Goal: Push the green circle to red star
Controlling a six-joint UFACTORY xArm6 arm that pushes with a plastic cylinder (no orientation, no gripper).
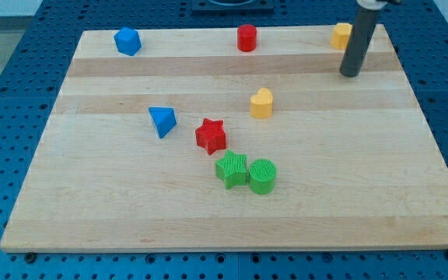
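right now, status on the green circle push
My tip top right, far from blocks. Green circle touching green star. Red star up-left; green star partly between.

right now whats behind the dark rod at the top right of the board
A yellow block sits behind my rod, near the board's top right corner. Only its left part shows; the rod covers the rest, so its shape is unclear. My tip rests far from the green circle.

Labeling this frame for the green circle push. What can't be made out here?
1. Yellow block at the view's top right: the rod covers its right part, so its shape is unclear.
2. Rod: its upper end is cut off by the view's top edge; only my tip shows, far from the green circle and red star.
3. Green circle and green star: touching or narrowly apart, cannot tell.
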